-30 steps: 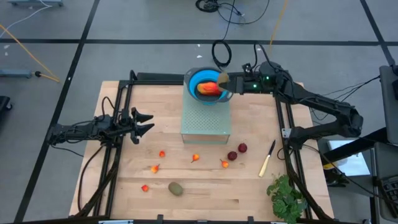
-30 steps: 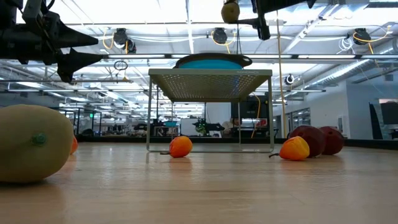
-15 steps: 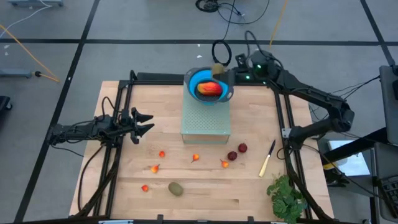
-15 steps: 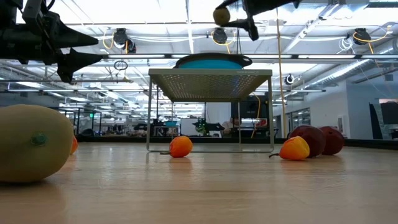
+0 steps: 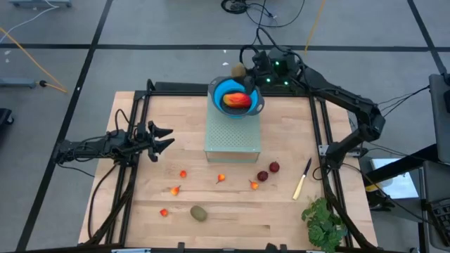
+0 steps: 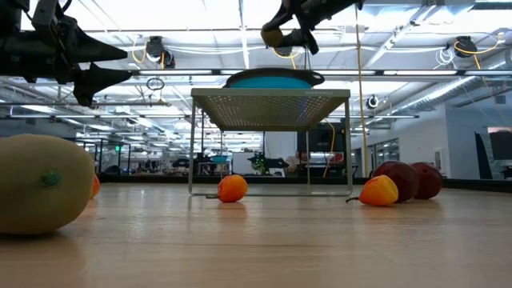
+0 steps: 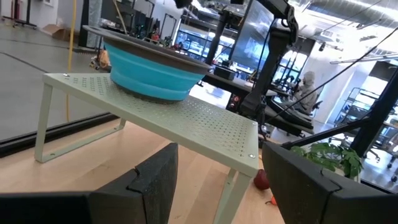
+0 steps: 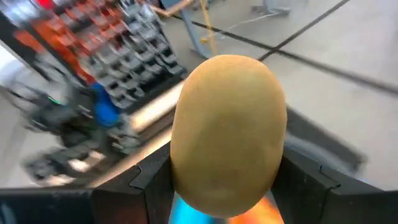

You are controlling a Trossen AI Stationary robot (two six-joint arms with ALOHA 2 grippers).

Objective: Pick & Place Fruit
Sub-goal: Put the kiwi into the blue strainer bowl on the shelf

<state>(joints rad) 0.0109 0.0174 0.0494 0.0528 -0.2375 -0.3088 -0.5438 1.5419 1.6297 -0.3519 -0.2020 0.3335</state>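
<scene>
Fruit status: brown-green oval (image 5: 238, 69) clenched in right gripper (image 5: 245, 69), high above the far edge of the blue bowl (image 5: 219, 91). Over the last sec the arm has swung it from beside the bowl's right rim to above the far rim, so it looks to be still roughly over the bowl, I'd judge. Orange-red oblong (image 5: 238, 100) already in bowl, on the perforated stand (image 5: 233, 135). Small pieces (image 5: 221, 178), two dark red ones (image 5: 268, 171), another oval (image 5: 200, 212) lie on table (image 5: 281, 211). Left gripper (image 5: 166, 138) waits at left, fingers apart, empty.
</scene>
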